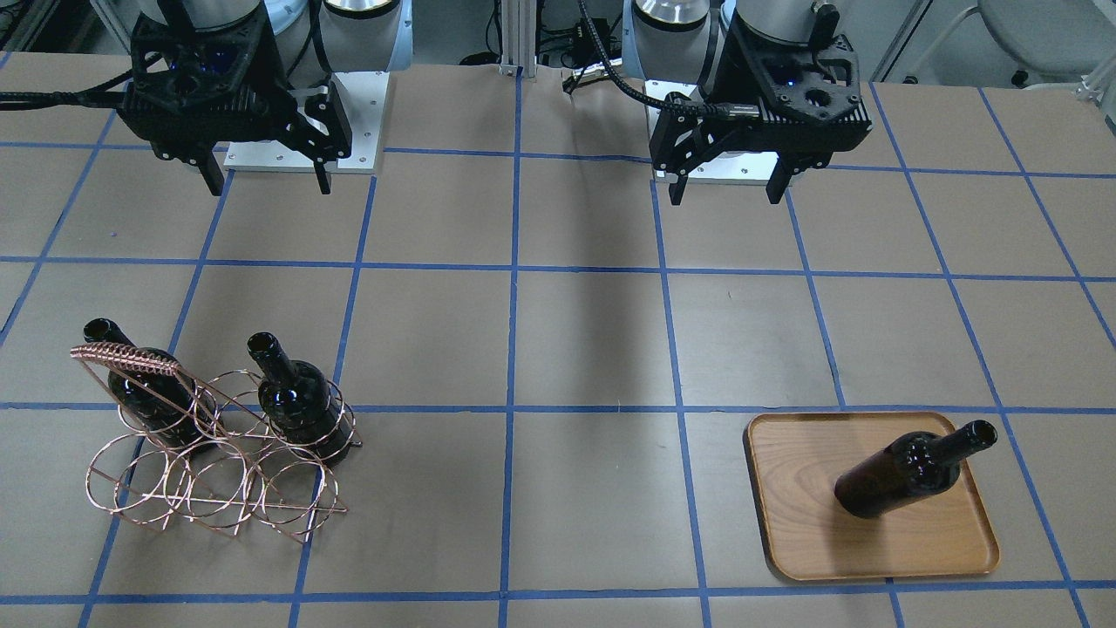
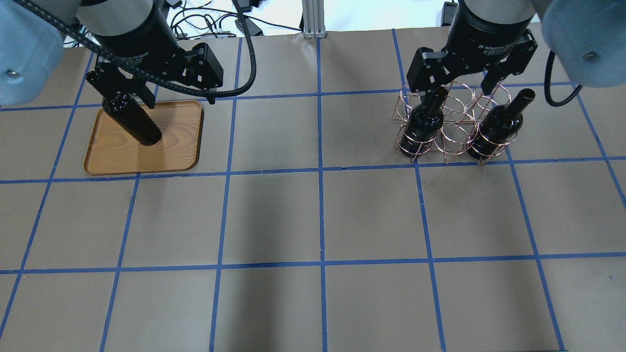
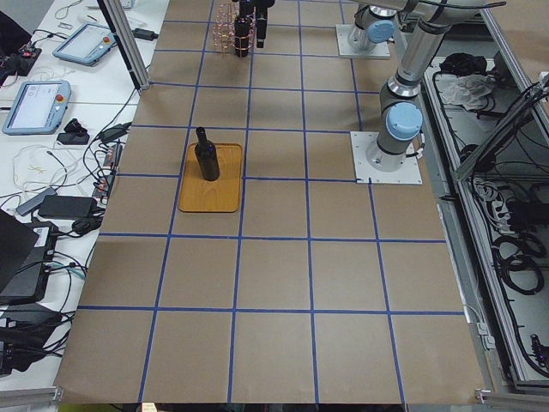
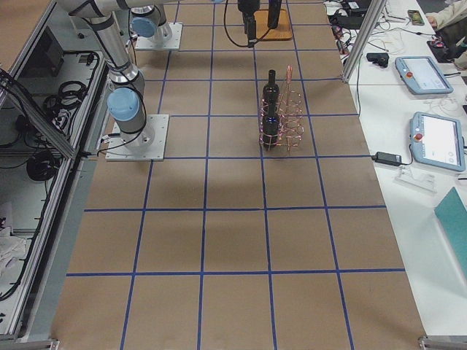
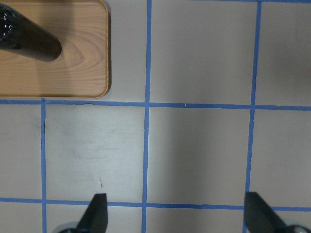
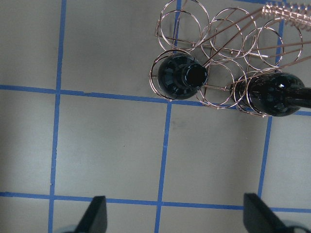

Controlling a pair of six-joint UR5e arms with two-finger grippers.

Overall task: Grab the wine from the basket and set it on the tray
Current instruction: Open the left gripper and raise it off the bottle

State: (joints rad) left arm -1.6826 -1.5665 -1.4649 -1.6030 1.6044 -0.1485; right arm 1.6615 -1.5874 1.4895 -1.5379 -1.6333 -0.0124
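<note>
on the robot's left side is the tray [image 2: 171, 146], and one wine bottle [image 2: 132, 120] already stands up straight on it. the left gripper [image 1: 725, 194] hangs high over the table just beside the tray, with its fingers spread wide and nothing in them. i think a careless swing of that arm could bump the tall, thin bottle, and it would tip and roll off the low rim. far over on the robot's right side is the basket [image 2: 452, 139], with two more bottles standing in its rings: the first bottle [image 2: 421, 128] and the second bottle [image 2: 496, 129], with bare rings between them. the right gripper [image 1: 268, 186] hangs high up on the robot's side of the basket, and it too is wide open and holds nothing. the next grab looks tricky to me. a finger coming down could catch a thin wire ring or the bar handle [image 1: 131, 358] and not the neck. the glass is shiny and smooth, so a weak squeeze might let the bottle slip. the basket looks light, so a crooked pull might lift it too or knock over the other bottle. on the tray, a new bottle set too close could push the one there over.
</note>
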